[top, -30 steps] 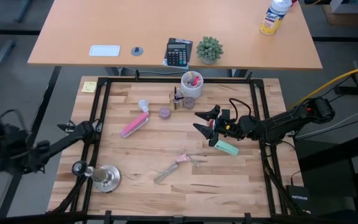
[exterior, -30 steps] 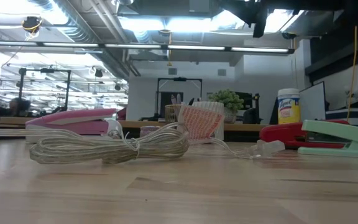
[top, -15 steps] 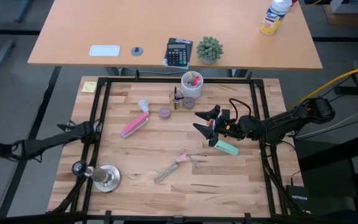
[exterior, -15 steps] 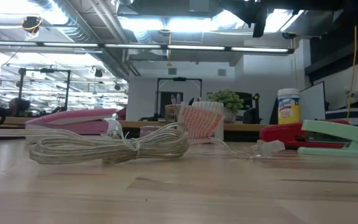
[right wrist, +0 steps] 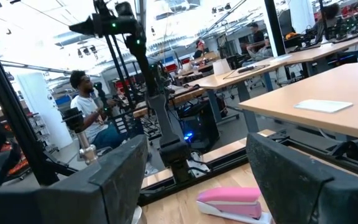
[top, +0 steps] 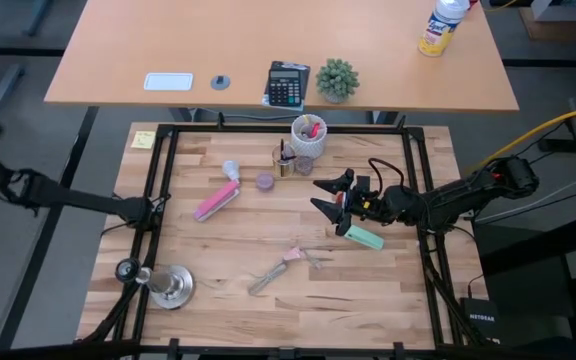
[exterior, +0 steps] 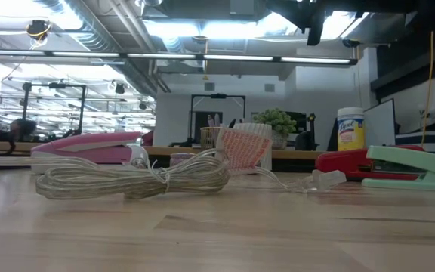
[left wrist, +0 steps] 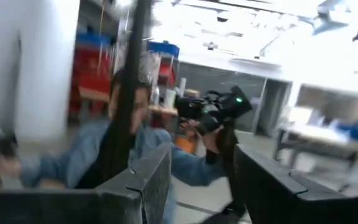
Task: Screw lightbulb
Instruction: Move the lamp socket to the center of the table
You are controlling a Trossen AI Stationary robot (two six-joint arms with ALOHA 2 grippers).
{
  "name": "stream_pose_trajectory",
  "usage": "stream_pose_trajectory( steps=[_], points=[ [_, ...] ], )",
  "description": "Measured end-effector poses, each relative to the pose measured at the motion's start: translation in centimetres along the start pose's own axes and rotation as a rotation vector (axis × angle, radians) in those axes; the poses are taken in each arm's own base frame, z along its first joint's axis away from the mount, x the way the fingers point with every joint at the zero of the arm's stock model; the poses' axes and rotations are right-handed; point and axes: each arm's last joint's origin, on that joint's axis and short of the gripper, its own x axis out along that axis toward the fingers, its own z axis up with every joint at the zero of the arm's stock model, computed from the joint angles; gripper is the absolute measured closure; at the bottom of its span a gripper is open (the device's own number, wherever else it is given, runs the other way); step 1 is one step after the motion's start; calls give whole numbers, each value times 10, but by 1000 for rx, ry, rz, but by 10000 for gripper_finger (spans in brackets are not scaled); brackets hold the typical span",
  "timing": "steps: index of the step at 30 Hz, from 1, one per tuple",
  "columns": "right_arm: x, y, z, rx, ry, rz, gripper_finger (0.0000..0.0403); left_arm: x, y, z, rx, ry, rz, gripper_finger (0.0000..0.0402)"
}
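The lightbulb (top: 231, 168), small and white, lies on the wooden table just beyond the far end of a pink stapler (top: 217, 200). The silver socket stand (top: 171, 287) sits on its round base at the near left corner. My left arm (top: 68, 195) reaches out past the table's left edge. Its gripper (left wrist: 201, 155) is open with nothing between its fingers, facing the room. My right gripper (top: 317, 195) hovers open right of the table's middle, well away from the bulb, nothing between its fingers (right wrist: 196, 143).
A purple cap (top: 265, 181), a cup of pens (top: 308, 135), a green stapler (top: 365, 237) and a coiled clear cable (exterior: 134, 177) lie on the table. A black frame (top: 163, 170) rims it. A person (right wrist: 86, 106) sits beyond the table's left side.
My left arm has swung outside the table's left edge, from the near left toward the far left, and has risen. The right arm and the things on the table have kept still.
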Motion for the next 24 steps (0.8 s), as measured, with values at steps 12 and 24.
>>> stream_pose_trajectory(
  steps=[12, 24],
  points=[
    [0, 0, 0, 0, 1, 0, 123, 0, 94, -58, -859, 227, 610, 234],
    [0, 0, 0, -1, 3, 0, 123, -14, 51, -92, -788, -6, 971, 234]
  ],
)
